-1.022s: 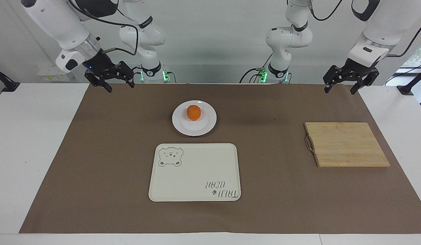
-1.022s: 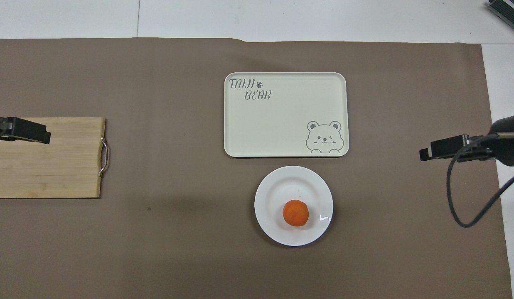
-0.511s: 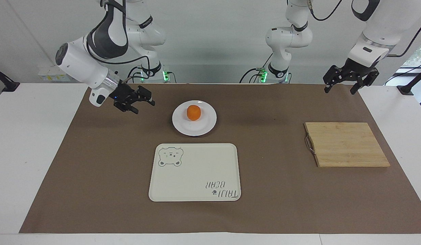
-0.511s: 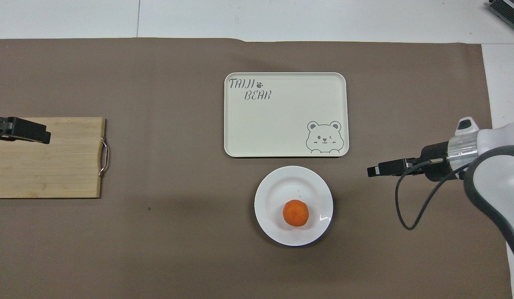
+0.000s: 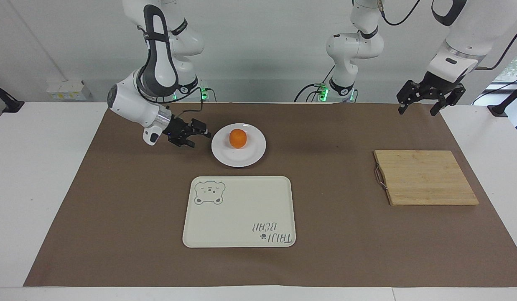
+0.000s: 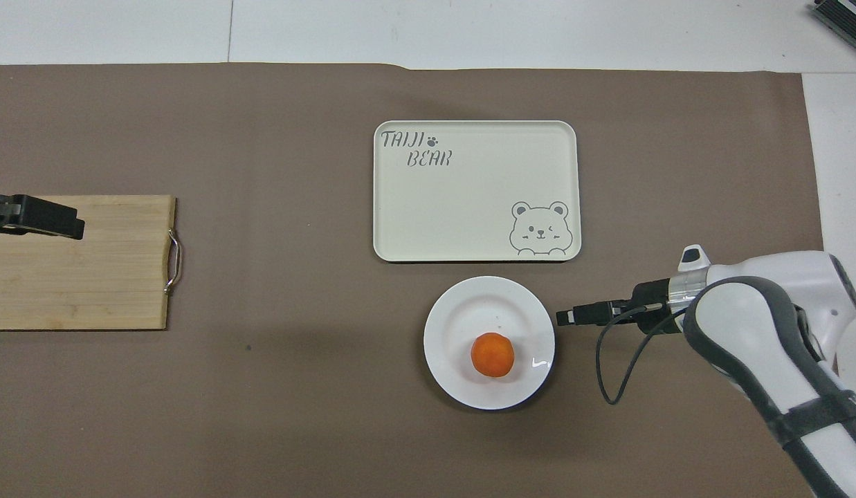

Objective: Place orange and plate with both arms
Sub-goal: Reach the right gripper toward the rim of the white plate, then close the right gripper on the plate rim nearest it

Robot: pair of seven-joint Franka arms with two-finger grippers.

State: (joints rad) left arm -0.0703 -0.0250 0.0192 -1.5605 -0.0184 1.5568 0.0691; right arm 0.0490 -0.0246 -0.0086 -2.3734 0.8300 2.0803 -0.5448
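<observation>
The right gripper [image 5: 201, 138] is hanging spread just beside the plate [image 5: 250, 158], which is holding the orange [image 5: 238, 138]. The left gripper [image 5: 420, 109] is waiting, spread, above the wooden board

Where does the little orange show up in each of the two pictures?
Facing view: the orange sits on the white plate, above the picture's centre, in the half of the plate nearer the robots.
Overhead view: the orange is below centre, on the same plate.
Shared landmark: the bear tray beside the plate.
</observation>
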